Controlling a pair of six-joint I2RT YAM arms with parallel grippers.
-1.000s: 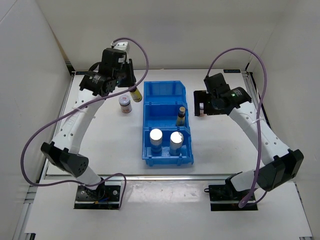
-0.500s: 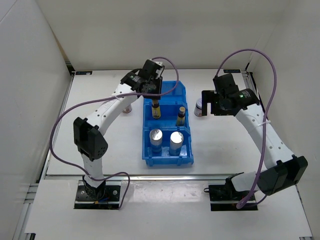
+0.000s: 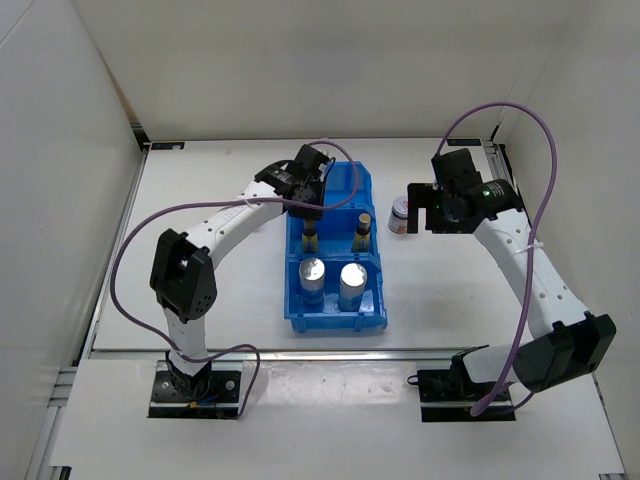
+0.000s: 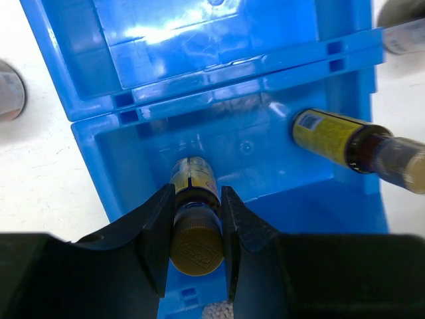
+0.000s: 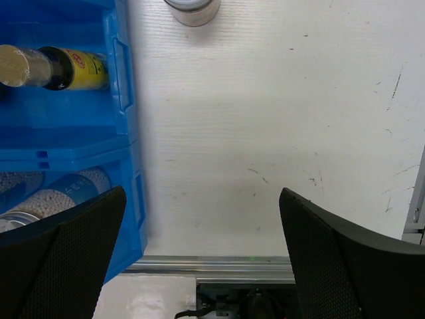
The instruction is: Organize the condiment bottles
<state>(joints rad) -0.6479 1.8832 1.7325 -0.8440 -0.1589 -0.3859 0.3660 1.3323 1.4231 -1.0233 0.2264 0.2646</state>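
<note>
Blue plastic bin [image 3: 291,300], three compartments, sits mid-table. The left gripper [image 4: 196,203] is clamped on a tiny amber bottle with a dark cap [image 4: 192,178], held inside the left of the middle compartment. A second amber bottle [image 4: 330,138] stands at that compartment's right, apart from it. The near compartment holds one silver-lidded cylindrical shaker [image 3: 312,272] beside another shaker [image 3: 352,278]. The right gripper [image 5: 202,246] gapes wide, holding nothing, over bare table right of the bin, near a squat white-lidded jar [image 3: 400,214]. Another white-lidded jar [image 4: 9,90] stands left of the bin.
</note>
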